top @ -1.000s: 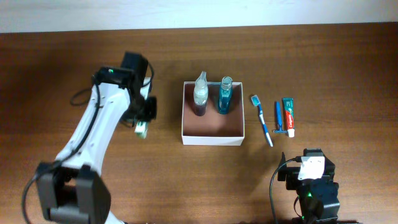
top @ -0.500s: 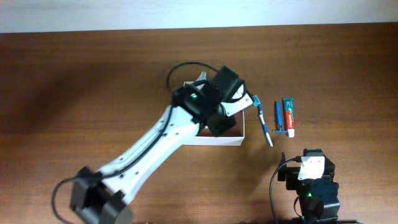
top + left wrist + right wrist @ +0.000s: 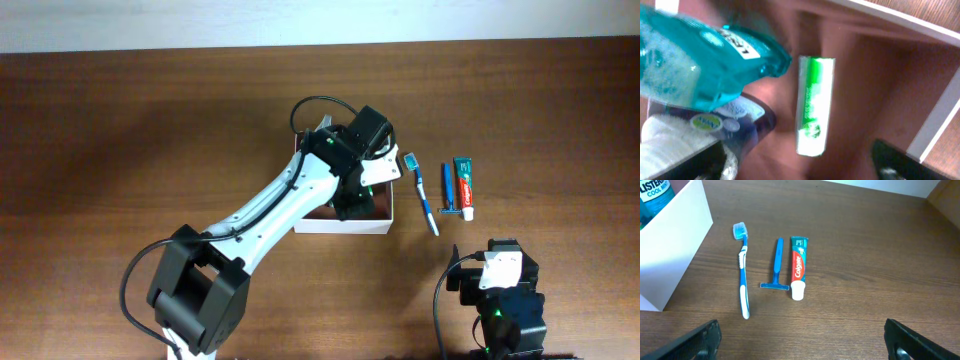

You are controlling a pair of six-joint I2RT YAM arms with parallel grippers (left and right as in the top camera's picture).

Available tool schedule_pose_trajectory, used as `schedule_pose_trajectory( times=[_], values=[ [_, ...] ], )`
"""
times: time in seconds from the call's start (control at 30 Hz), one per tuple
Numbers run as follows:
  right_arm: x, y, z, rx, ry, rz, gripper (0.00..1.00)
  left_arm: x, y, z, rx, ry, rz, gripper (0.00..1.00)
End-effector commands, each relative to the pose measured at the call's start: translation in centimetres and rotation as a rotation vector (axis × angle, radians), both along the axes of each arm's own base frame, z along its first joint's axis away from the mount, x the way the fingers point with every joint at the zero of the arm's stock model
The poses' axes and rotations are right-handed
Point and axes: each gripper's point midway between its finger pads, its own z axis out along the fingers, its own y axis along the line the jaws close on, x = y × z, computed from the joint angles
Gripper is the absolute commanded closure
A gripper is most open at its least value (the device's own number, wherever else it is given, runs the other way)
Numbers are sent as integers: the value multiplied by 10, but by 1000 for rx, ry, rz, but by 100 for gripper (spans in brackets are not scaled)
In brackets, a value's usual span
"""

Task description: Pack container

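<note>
The container is a shallow white box with a reddish-brown floor at mid table. My left gripper hangs over its right half, open. In the left wrist view a green-and-white carton lies loose on the box floor, just beyond the open left gripper. Beside the carton are a teal mouthwash bottle and a dark bottle with a white top. My right gripper is open and empty over bare table near the front edge. The arm hides most of the box in the overhead view.
To the right of the container lie a blue toothbrush, a blue razor and a red toothpaste tube, side by side. The right wrist view shows them ahead, with the box's white wall at left.
My left arm swung from left of the container to over its right half. Its jaws opened and the green-and-white carton it carried now lies inside. The right arm has not moved.
</note>
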Motion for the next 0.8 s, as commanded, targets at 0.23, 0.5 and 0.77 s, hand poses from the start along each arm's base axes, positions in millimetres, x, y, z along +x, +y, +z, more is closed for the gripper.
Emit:
schedule_pose_trajectory(
  times=[0.23, 0.5, 0.77],
  values=[
    [0, -1, -2, 13, -1, -10, 1, -11, 37, 127, -155, -27, 329, 0],
    [0, -1, -2, 11, -2, -10, 1, 1, 180, 198, -341, -108, 908, 0],
    [10, 24, 19, 79, -93, 121, 1, 9, 277, 205, -398, -131, 1202, 0]
  ],
)
